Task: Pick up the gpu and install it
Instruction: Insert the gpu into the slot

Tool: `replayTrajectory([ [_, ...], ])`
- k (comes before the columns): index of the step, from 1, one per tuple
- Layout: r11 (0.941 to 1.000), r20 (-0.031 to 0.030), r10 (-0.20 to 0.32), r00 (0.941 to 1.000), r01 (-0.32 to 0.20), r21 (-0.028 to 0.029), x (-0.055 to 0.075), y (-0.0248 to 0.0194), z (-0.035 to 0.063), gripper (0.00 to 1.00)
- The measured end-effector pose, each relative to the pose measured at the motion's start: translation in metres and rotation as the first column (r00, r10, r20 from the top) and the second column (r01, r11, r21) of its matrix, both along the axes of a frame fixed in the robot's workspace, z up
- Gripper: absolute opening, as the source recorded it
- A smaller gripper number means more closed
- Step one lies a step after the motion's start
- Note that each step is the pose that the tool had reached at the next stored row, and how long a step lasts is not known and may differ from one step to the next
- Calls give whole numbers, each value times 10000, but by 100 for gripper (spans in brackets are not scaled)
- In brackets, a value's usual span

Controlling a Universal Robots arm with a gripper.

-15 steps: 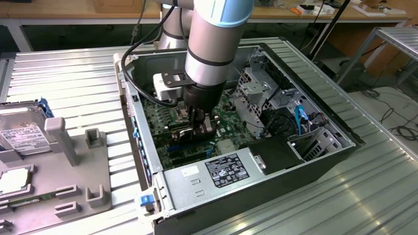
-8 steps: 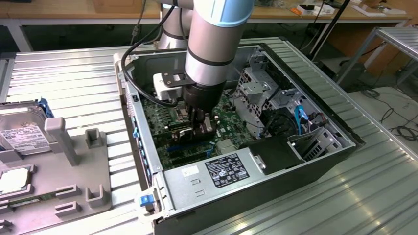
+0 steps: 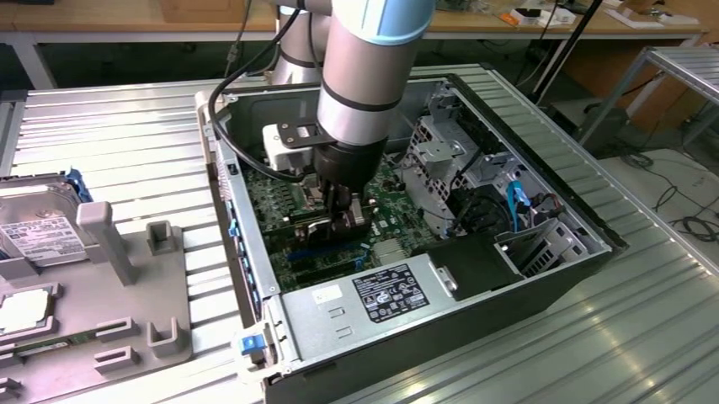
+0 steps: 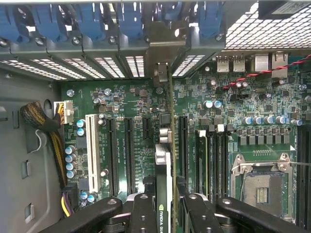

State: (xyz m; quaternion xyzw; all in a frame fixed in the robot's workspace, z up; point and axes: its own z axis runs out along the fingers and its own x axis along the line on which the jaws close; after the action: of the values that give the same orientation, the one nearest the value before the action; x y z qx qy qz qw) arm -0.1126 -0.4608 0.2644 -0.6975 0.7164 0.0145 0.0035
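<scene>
The arm reaches straight down into the open computer case (image 3: 472, 252), which lies on its side on the ribbed metal table (image 3: 113, 135). Its gripper (image 3: 340, 220) sits low over the motherboard (image 4: 136, 102), close to the middle of the case. In the wrist view the gripper (image 4: 164, 213) has its black fingers (image 4: 143, 213) pressed against either face of the gpu (image 4: 164, 170), so the claw is clamped on the card, not standing free.

The card is held on edge, thin side toward the camera, running away toward the case's rear wall, where its metal bracket end (image 4: 162, 73) meets the row of vented slot covers (image 4: 97, 65). I'd say it is carried upright like this because the expansion slots on the motherboard take a card edge-first. It hangs between the long black slots (image 4: 129, 145) on one side and the memory sticks (image 4: 209, 155) and empty CPU socket (image 4: 260, 187) on the other. I cannot tell whether its lower edge is already seated in a slot or only poised above one.

Beside the case, toward the exterior view's left, a grey parts fixture (image 3: 113, 278) on the table holds a hard drive (image 3: 39, 215). Inside the case, the power supply (image 3: 371, 295) with its black label runs along the near side in the exterior view.
</scene>
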Motion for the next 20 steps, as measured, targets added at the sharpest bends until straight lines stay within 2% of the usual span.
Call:
replayTrajectory([
  [20,9999,0,124,9999,-124,6,0,0,-15,27],
])
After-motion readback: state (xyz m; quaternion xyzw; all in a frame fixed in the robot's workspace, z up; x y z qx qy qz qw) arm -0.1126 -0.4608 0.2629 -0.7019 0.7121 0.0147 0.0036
